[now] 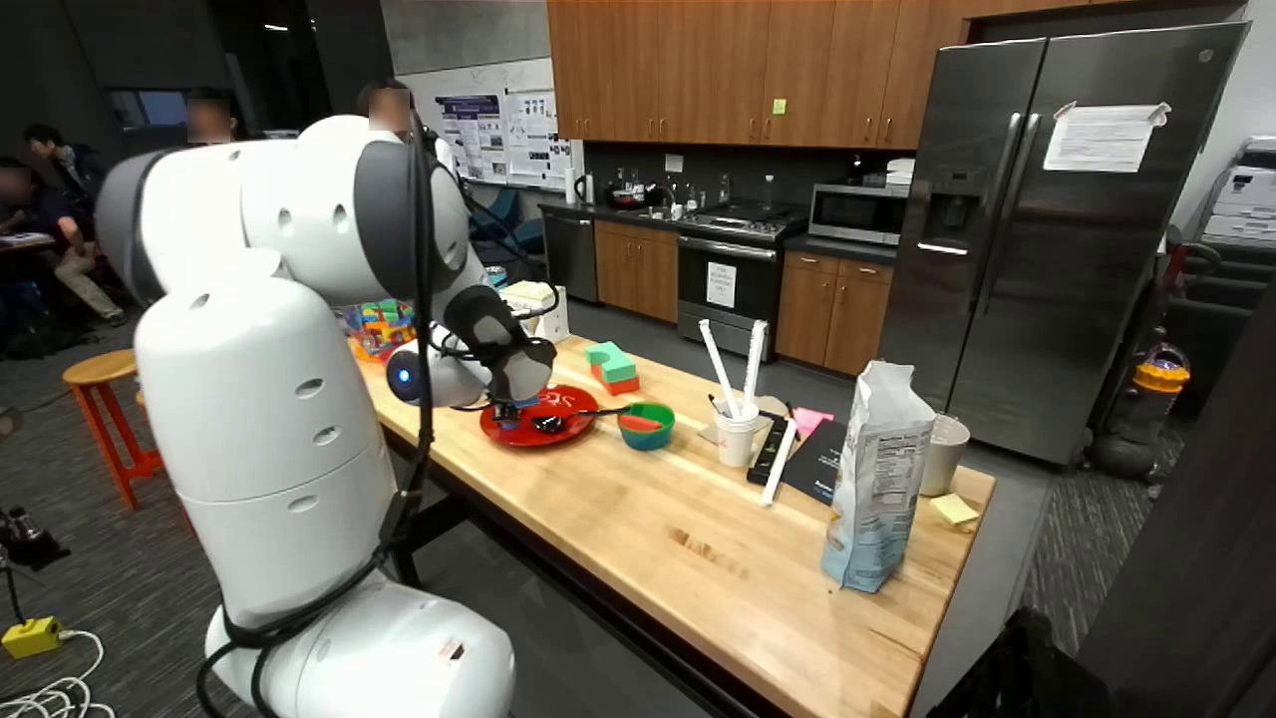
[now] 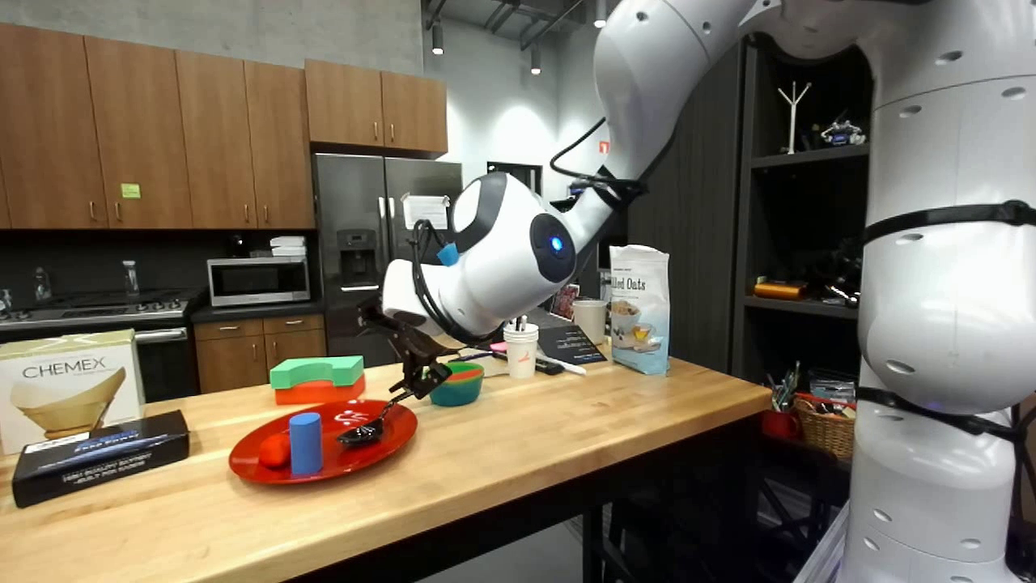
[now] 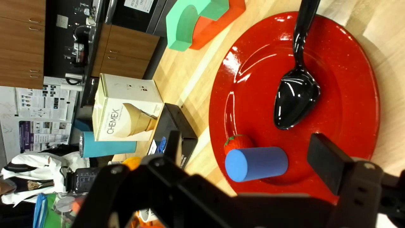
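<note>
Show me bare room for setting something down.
In both exterior views, wooden tabletop lies bare in front of the round teal bowl, across to the white and blue oats bag. Crowded: around the white paper cup, and the round red plate holding a black spoon and blue cylinder.

Wrist view: black spoon (image 3: pixel 299 82) loses its handle off-frame at 1 o'clock; green block (image 3: pixel 186 28) clipped at 12. Strawberry (image 3: pixel 237 142) part-hidden by blue cylinder (image 3: pixel 256 164). Red plate (image 3: pixel 351 104) rim blocked around 5 o'clock by gripper (image 3: pixel 246 141), whose body is cut off at 6. In an exterior view, Chemex box (image 2: pixel 69 389) clipped near 9 o'clock, arm (image 2: pixel 943 324) at 4. In an exterior view, print on oats bag (image 1: pixel 879 479) at 4 o'clock too small to read; a face (image 1: pixel 208 120) at 10 is blurred.
</note>
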Robot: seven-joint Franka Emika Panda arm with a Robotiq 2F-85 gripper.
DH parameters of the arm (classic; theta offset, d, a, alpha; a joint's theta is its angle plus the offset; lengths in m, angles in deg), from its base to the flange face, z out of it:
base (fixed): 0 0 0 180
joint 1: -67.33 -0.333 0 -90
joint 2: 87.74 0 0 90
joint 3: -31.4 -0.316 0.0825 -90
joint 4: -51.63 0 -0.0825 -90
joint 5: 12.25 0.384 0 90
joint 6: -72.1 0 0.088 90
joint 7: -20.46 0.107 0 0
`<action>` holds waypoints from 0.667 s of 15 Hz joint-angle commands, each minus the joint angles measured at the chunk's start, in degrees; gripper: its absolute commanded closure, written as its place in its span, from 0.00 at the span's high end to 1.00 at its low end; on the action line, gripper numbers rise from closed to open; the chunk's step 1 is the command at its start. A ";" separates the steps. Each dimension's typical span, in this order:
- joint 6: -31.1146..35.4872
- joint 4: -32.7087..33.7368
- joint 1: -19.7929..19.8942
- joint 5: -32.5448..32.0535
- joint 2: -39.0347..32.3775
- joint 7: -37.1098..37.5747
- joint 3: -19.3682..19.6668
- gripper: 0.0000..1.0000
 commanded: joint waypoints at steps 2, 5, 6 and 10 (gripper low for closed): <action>-1.24 -8.63 -0.64 6.26 11.25 -3.45 -0.67 1.00; -1.44 -11.95 -0.76 9.87 16.57 -4.60 -1.19 1.00; -1.29 -12.77 -0.80 10.78 18.16 -4.59 -1.34 1.00; -0.93 -14.67 -0.90 14.66 23.35 -5.07 -1.99 1.00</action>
